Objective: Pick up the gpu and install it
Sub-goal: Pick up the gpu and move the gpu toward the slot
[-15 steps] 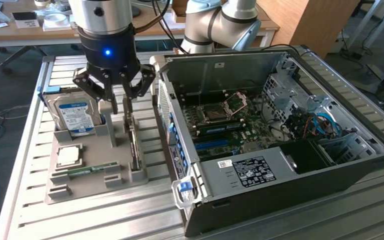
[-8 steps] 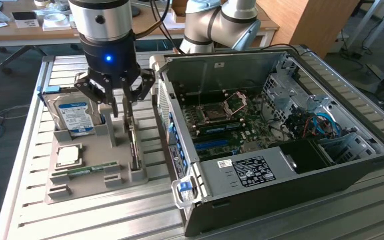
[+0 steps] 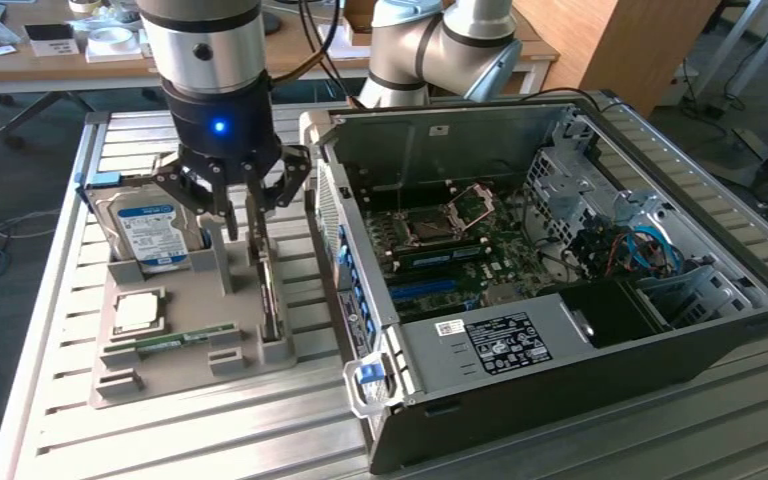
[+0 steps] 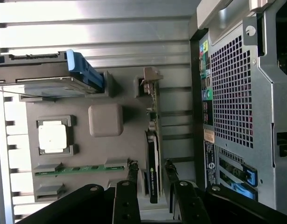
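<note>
The pincer (image 4: 150, 164) hangs released, jaws parted, one fingertip on each side of the gpu (image 4: 153, 179) with a sliver of daylight either way, so nothing is gripped yet. The card stands on edge in a slot of the grey holder (image 3: 184, 370) on the bench (image 3: 224, 445), its silver bracket (image 4: 151, 74) at the end away from the fingers.

It looks light and stiff but fragile. The flat faces near the top edge seem the safest hold, clear of components.

The card's lower edge is sunk in the holder, hidden. Beyond it lie the memory stick (image 3: 187, 339), the processor (image 3: 136, 311) and the hard drive (image 3: 148, 232). Farther off, inside the open computer case (image 3: 518, 400), the motherboard (image 3: 464, 250) slots are hard to make out.
</note>
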You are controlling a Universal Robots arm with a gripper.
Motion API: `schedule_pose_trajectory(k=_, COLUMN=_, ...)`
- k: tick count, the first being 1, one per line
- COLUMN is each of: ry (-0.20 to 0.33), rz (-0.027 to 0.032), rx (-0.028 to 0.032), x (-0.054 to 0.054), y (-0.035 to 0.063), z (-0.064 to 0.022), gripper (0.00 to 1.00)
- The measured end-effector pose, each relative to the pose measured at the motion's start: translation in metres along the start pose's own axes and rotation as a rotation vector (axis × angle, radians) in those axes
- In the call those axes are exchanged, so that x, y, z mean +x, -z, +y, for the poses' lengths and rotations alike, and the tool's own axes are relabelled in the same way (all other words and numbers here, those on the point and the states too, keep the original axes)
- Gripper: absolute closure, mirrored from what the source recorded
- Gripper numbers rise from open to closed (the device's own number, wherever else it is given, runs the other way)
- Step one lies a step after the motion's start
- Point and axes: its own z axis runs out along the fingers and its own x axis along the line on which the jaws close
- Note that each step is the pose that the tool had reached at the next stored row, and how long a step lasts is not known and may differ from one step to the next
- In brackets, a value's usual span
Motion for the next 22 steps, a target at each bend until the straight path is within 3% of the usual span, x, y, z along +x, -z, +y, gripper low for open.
schedule_pose_trajectory(k=12, ry=0.0, rz=0.0, rx=0.0001, x=0.0, y=-0.0174, z=-0.0008, gripper=0.64)
schedule_pose_trajectory(k=22, ry=0.0, rz=0.0, rx=0.0, x=-0.001, y=-0.0222, z=-0.0009, gripper=0.64)
